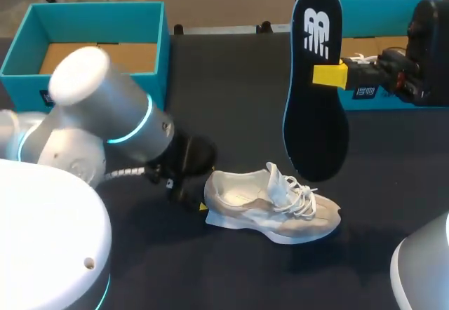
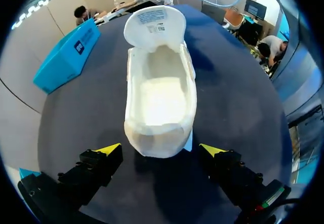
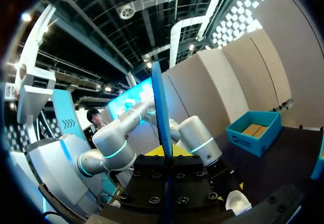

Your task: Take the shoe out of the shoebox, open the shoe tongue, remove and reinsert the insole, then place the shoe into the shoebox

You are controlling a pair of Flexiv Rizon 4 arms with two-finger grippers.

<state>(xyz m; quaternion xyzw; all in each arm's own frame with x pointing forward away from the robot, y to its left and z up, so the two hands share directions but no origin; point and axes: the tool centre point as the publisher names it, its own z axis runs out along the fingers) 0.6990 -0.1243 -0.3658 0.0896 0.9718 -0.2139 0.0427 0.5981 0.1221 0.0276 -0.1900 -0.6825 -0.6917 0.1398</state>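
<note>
Box (image 1: pixel 84 15), teal and open, stands at the far left of the table (image 1: pixel 231 78), and brown cardboard shows inside it. In front of it your left arm (image 1: pixel 105 120) fills much of that side and hides part of the near wall of this box. The left gripper (image 1: pixel 200 201) is low over the table, just behind the heel of the shoe (image 1: pixel 270 205). In the left wrist view you see its fingers (image 2: pixel 101 163) spread wide, one at each side of the heel. Neither seems to touch the shoe (image 2: pixel 161 97), so this gripper (image 2: pixel 161 150) is released.

The shoe stands on its sole in the middle of the table, outside both boxes, with the toe to the right. Its tongue is tipped forward and the inside is bare and pale. Above the toe hangs the insole (image 1: pixel 316 85), dark with a blue edge, upright in the air. Its lower end is near the laces but apart from them. The right gripper (image 1: pixel 330 75) is clenched on the middle of the insole from the right. In the right wrist view the insole (image 3: pixel 161 107) runs edge-on between the fingers. It covers part of the second box (image 1: pixel 382 15), at the far right.
</note>
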